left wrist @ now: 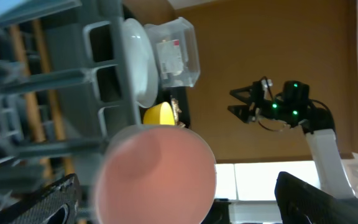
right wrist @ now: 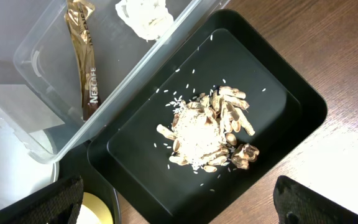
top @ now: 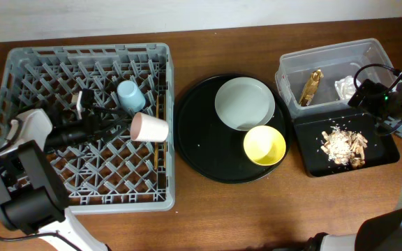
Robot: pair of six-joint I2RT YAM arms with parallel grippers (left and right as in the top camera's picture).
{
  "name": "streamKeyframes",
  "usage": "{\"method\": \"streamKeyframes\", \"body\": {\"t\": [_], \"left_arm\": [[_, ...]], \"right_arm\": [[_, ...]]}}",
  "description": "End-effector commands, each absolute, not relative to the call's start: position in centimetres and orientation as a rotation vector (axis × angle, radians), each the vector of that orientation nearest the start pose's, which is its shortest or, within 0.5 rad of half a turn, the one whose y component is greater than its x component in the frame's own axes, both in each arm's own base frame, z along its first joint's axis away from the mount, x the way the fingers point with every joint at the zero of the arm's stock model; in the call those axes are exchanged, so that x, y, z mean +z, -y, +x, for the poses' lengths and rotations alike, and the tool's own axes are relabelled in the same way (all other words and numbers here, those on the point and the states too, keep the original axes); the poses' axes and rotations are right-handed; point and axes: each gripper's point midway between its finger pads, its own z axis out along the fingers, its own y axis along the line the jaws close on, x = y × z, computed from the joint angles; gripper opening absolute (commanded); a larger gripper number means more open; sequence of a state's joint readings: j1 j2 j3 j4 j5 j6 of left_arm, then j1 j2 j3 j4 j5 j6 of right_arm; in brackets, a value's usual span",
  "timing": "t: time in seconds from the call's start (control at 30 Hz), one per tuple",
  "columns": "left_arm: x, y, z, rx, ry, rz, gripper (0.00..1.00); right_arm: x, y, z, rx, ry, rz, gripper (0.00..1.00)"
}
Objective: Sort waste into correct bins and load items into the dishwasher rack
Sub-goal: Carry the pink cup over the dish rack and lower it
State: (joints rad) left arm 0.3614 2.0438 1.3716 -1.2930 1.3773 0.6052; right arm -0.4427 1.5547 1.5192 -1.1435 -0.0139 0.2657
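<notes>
Left gripper [left wrist: 176, 186], jaws wide apart around the smooth round pink cup [top: 150, 127] tipped sideways on the grey lattice rack [top: 47, 63]; right gripper [right wrist: 179, 199] gapes above crumbly beige scraps [right wrist: 207, 134] in the black tray [right wrist: 303, 106].

The brand name "NESCAFÉ" can be read lengthwise on the shiny gold-brown crinkled wrapper [right wrist: 86, 56] lying in the clear plastic rectangular tub [right wrist: 17, 31], while the print on that tub's white and red label [left wrist: 169, 55] is too blurred to be read.
</notes>
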Motion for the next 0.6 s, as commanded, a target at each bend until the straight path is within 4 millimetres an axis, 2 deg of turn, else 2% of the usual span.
{"method": "streamKeyframes", "body": {"t": [0.0, 0.17, 0.3, 0.33, 0.4, 0.47, 0.57], "left_arm": [[13.5, 2.0, 36.7, -1.710, -2.277, -0.167, 1.00], [14.7, 0.1, 37.7, -1.678, -2.264, -0.229, 1.00], [17.8, -1.0, 38.9, -1.638, -2.245, -0.216, 1.00], [19.7, -1.1, 39.1, -1.621, -2.240, -0.196, 1.00], [22.4, -0.6, 38.9, -1.589, -2.250, -0.155, 1.00], [23.8, 0.0, 38.5, -1.551, -2.262, -0.102, 1.00], [26.0, 2.1, 37.9, -1.532, -2.244, 0.007, 1.00]], "right_arm": [[20.8, 15.1, 32.2, -0.028, -2.557, 0.957, 0.99], [20.8, 15.1, 32.2, -0.028, -2.557, 0.958, 0.99], [20.8, 15.1, 32.2, -0.028, -2.556, 0.958, 0.99], [20.8, 15.1, 32.2, -0.028, -2.557, 0.958, 0.99], [20.8, 15.1, 32.2, -0.028, -2.557, 0.958, 0.99], [20.8, 15.1, 32.2, -0.028, -2.556, 0.958, 0.99], [20.8, 15.1, 32.2, -0.028, -2.557, 0.958, 0.99]]}}
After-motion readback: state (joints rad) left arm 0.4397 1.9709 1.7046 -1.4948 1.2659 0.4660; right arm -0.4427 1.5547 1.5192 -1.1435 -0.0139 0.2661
